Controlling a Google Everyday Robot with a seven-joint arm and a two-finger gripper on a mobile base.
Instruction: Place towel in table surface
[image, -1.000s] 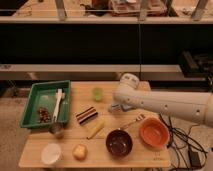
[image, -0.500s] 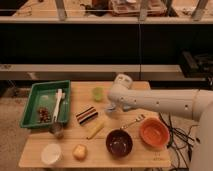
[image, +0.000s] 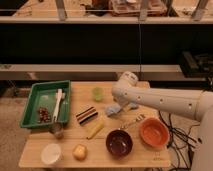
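A small pale blue towel (image: 112, 110) lies bunched at the middle of the wooden table (image: 150, 159), right of a striped black-and-white object (image: 86, 115). My white arm reaches in from the right, its elbow above the table's back edge. My gripper (image: 121, 106) hangs down from it right at the towel's upper right edge. I cannot tell whether it grips the towel or only touches it, and the towel appears to rest on the table surface.
A green tray (image: 31, 106) with a white utensil sits at the left. A green cup (image: 97, 93) stands behind the towel. In front are a yellow item (image: 95, 130), a fork (image: 131, 122), a dark bowl (image: 119, 142), an orange bowl (image: 153, 132), a white bowl (image: 51, 154) and a yellow fruit (image: 79, 151).
The arm has shifted only a little. The pale blue towel now shows on the table under the gripper.
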